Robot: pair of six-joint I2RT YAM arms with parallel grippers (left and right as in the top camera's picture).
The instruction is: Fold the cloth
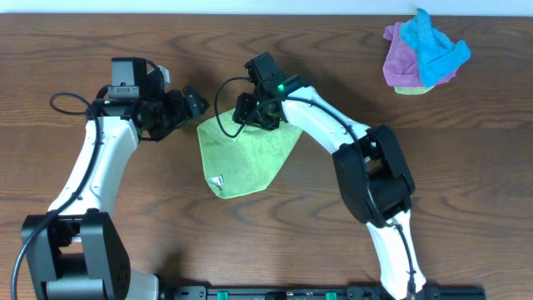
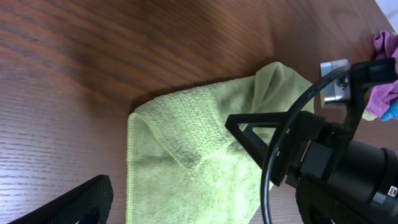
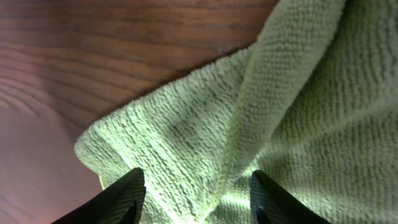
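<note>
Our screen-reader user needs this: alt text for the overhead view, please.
A lime-green cloth, partly folded, lies on a dark wooden table; the right tool hovers at its top edge, the left tool just beside its corner. A purple-and-blue cloth pile sits top right.

Top of cloth (image 1: 246,162) — under right gripper (image 1: 252,117)

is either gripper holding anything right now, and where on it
Nothing looks held. The right gripper stands open astride a raised fold of the cloth at its top edge; the left gripper is open beside the cloth's corner.
</note>
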